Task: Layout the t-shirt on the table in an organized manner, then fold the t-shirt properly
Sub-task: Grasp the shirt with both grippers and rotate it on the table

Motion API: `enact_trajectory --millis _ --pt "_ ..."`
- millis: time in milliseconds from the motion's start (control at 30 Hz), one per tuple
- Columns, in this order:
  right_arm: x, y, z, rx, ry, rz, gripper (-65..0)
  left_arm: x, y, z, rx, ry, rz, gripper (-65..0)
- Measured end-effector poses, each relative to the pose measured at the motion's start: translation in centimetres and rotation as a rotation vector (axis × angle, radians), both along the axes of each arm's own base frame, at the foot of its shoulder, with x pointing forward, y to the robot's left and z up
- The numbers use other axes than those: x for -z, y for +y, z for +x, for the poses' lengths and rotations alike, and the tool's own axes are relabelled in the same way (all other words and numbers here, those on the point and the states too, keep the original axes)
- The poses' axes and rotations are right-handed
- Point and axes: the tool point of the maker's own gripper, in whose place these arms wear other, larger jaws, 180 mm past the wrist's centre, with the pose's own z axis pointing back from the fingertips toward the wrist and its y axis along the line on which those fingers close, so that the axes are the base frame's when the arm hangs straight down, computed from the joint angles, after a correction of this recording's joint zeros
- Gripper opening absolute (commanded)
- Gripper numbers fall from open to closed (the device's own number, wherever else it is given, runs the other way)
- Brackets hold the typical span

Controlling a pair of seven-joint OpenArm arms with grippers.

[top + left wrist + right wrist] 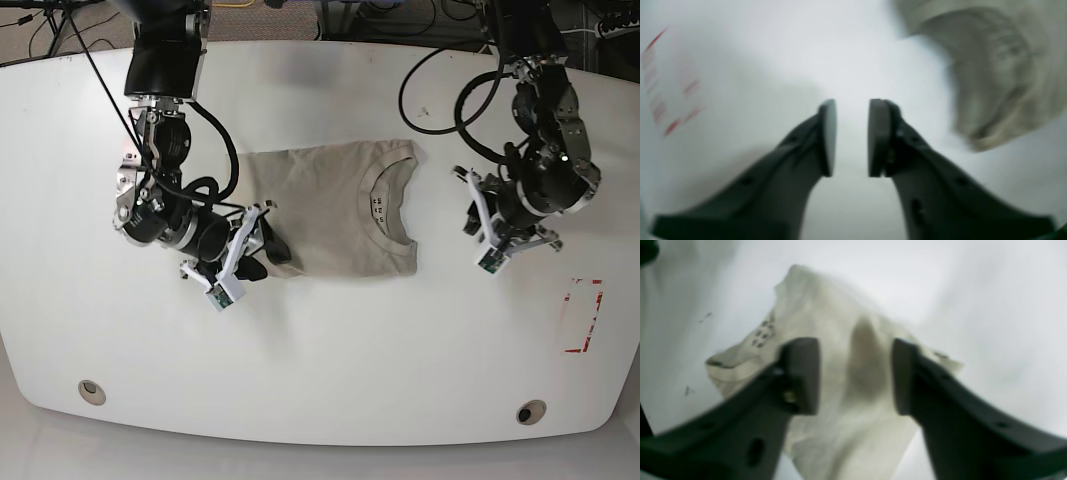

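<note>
The t-shirt (335,215) lies mid-table (330,370), folded. At its nine o'clock edge the right gripper (855,376) straddles cloth, jaws apart; at three o'clock the left gripper (851,138), narrowly parted, grips nothing

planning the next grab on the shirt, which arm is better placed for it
Right, probably. The right gripper has its fingers straddling a raised fold of the t-shirt. The left gripper hangs over bare table, with the collar off to one side.
</note>
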Motion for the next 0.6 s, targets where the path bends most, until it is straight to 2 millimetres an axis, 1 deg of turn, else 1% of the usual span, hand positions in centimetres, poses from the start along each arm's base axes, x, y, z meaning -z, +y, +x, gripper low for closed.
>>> enact_trajectory --millis 67,167,267,367,467,600 --pt "0.0 0.2 0.8 0.005 -0.006 0.032 -56.4 -0.2 -2.8 0.2 0.062 -0.026 -0.039 -59.4" --pt "0.6 0.4 1.1 0.01 0.008 0.066 -55.2 -0.1 -6.1 -0.2 0.133 -0.037 -0.095 -59.7" --pt "1.7 -0.3 1.8 0.037 0.033 0.066 -53.9 0.8 -8.9 -1.5 0.192 -0.016 -0.139 -59.7" --pt "2.5 -1.0 2.4 0.061 0.039 0.048 -53.9 1.9 -10.8 -3.0 0.224 0.03 -0.165 -59.7" --pt "3.4 -1.6 3.0 0.085 0.03 0.015 -53.7 2.3 -12.3 -3.9 0.253 0.054 -0.179 -59.6" --pt "4.8 -1.8 3.4 0.111 0.011 -0.025 -53.9 3.0 -13.5 -4.4 0.264 0.081 -0.201 -59.4"
